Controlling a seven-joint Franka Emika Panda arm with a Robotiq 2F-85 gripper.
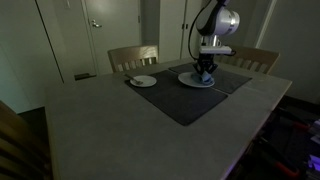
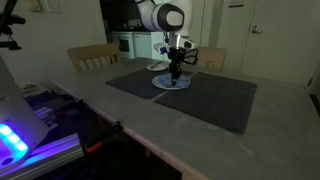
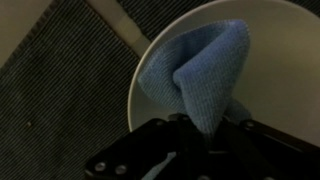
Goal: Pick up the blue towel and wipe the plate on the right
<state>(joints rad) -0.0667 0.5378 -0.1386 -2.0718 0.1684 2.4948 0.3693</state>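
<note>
Closest in, holds the blue towel (image 3: 200, 65) bunched between the jaws of the gripper (image 3: 205, 125), clamped tight on a fold of cloth. Rests the towel's free end on the white plate (image 3: 280, 25), touching it. Lies on a dark placemat (image 3: 70, 80) spread over the grey table (image 1: 90, 130). On the neighbouring mat, a second plate (image 1: 143, 81), well apart. Beyond, wooden chairs (image 1: 132, 55) at the table's far edge.
</note>
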